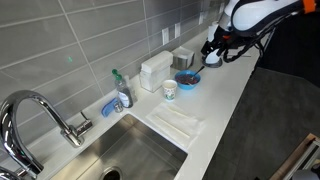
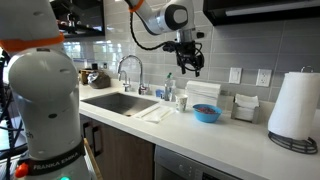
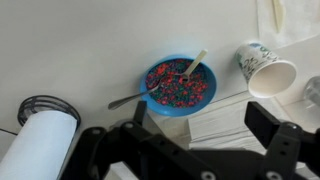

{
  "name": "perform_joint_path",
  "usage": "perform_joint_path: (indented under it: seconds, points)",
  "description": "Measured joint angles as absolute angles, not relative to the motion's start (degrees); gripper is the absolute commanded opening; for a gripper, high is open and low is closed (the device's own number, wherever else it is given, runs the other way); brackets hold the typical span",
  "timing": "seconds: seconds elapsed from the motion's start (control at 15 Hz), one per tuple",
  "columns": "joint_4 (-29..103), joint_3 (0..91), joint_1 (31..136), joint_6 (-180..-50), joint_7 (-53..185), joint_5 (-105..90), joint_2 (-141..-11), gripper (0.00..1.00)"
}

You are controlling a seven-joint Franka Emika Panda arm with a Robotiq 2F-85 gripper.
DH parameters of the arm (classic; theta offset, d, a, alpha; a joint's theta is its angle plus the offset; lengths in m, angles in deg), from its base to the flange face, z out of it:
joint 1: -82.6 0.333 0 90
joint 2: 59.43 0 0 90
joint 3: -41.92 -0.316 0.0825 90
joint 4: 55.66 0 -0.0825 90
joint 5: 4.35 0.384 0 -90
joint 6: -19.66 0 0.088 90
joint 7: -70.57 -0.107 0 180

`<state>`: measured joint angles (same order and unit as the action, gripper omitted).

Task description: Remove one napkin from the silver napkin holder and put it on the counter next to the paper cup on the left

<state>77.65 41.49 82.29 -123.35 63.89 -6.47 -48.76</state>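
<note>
Gripper [image 1: 213, 55] fingers spread wide, holding nothing, hovering above the counter [image 1: 215, 100]; silver napkin holder [image 1: 182, 58] sits below the fingers and off to one side, by the wall, just behind the blue bowl [image 3: 180, 85]; paper cup [image 3: 265, 68] stands beyond the bowl; napkins too small to make out; expect them light, limp, clinging together; pinch one top edge shallowly, pull straight up; holder may tip.
</note>
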Motion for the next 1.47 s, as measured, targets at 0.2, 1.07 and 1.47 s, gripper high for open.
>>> perform_joint_path:
  seconds: [0.2,1.07,1.47]
  points:
    - [73.7,41.1,79.5,-128.9,51.6,-14.6,-56.1,1.00]
    - [42.1,49.9,86.3,-128.9,24.7,-24.6,-84.2,1.00]
    - [30.1,52.6,87.3,-124.0,22.2,-21.6,-93.4,1.00]
